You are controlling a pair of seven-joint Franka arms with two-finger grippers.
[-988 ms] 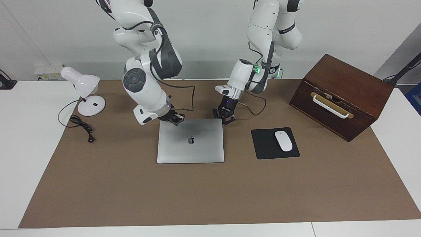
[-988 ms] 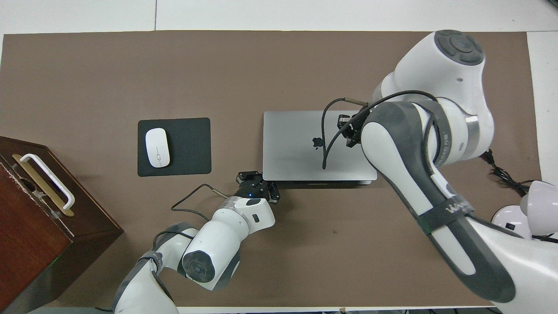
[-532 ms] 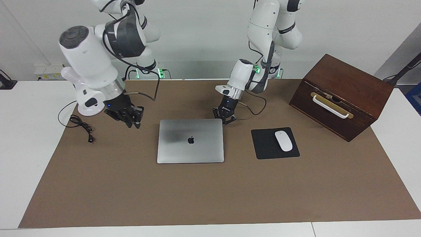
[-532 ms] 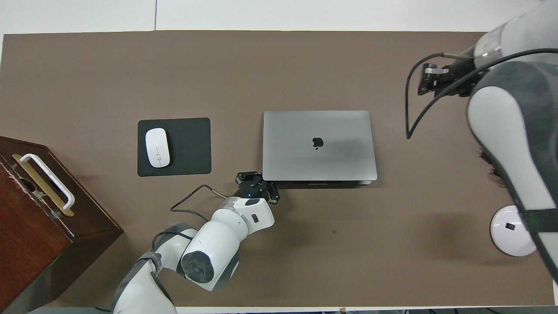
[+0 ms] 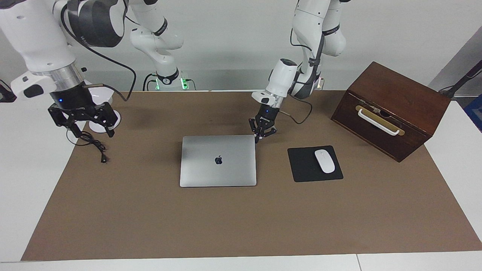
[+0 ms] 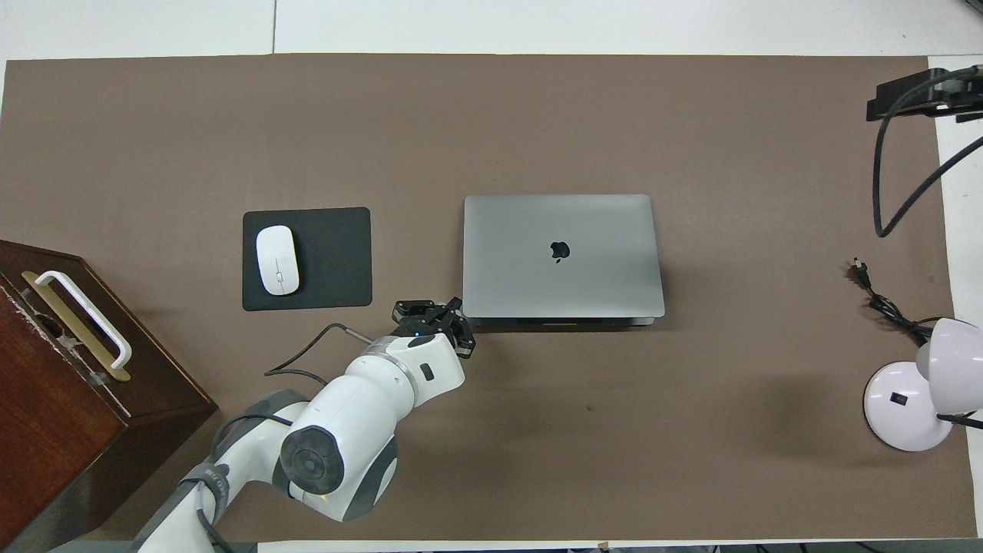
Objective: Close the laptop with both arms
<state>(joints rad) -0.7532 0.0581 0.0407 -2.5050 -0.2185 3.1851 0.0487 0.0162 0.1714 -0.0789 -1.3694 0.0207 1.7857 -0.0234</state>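
On the surface (image 5: 150,226) our laptop (image 5: 218,160) lies shut, so we lift the left end effector (image 5: 264,134) and right end effector (image 5: 82,119), the left shut, the right open and both empty, straight up.

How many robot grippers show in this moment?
2. The left arm's black gripper hangs beside the closed silver-grey laptop's robot-side corner. The right arm's black gripper is raised over the white desk lamp's end of the table.
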